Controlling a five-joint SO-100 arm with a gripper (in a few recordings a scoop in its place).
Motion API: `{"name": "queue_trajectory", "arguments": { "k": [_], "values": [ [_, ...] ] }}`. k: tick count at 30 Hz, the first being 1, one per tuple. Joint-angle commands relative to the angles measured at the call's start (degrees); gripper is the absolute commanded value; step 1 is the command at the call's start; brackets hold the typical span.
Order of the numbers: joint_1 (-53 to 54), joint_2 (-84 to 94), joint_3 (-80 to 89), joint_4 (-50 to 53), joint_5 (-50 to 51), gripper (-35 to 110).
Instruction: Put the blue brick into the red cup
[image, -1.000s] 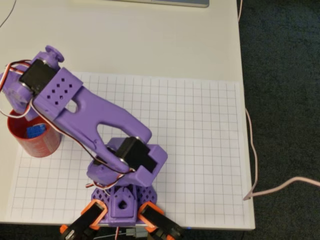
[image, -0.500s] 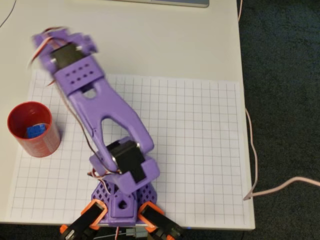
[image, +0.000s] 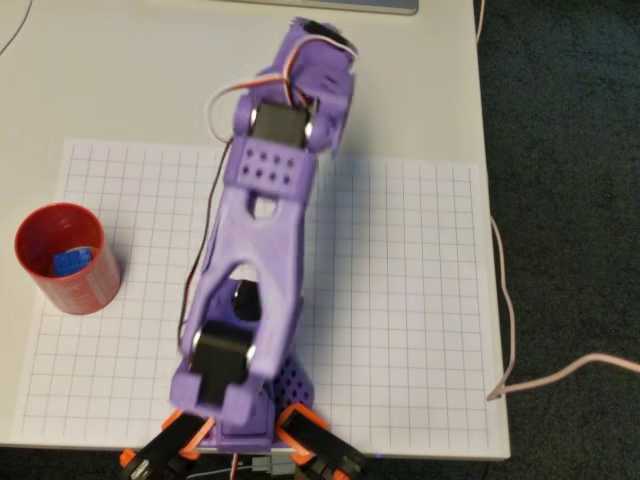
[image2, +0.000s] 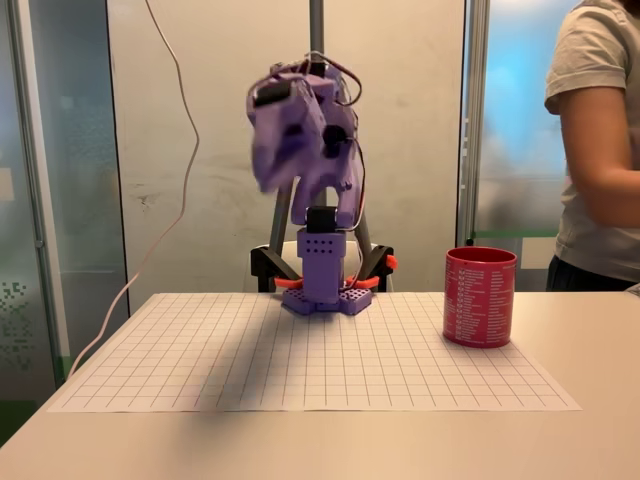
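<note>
The red cup (image: 88, 288) stands upright at the left edge of the grid sheet in the overhead view and on the right of the sheet in the fixed view (image2: 479, 297). The blue brick (image: 68, 262) lies inside it, on the bottom. My purple arm is raised over the middle of the table. Its gripper (image: 320, 48) points past the far edge of the sheet, well away from the cup. In the fixed view the gripper (image2: 270, 150) hangs high above the sheet and is motion-blurred. The blur hides how its jaws stand, and I see nothing in them.
A white grid sheet (image: 400, 300) covers the table, with my base (image: 245, 420) at its near edge. A pink cable (image: 505, 300) runs along the table's right edge. A grey device edge (image: 340, 5) lies at the far side. A person (image2: 600, 130) stands behind the cup.
The arm has swung from over the cup to the right, toward the table's middle and far side. The brick stays in the cup.
</note>
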Motion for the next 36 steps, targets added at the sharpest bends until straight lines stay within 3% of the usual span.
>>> {"name": "queue_trajectory", "arguments": {
  "k": [1, 12, 24, 28, 36],
  "values": [
    [2.37, 16.61, 5.01, 0.35, -1.49, 0],
    [-8.61, 43.86, 5.36, 19.07, -1.05, 0],
    [-14.77, 43.86, 36.91, 19.69, -6.77, 0],
    [-14.77, 43.86, 42.36, 24.26, -7.03, 0],
    [-13.97, 43.86, 51.86, 21.97, -5.45, 0]
  ]
}}
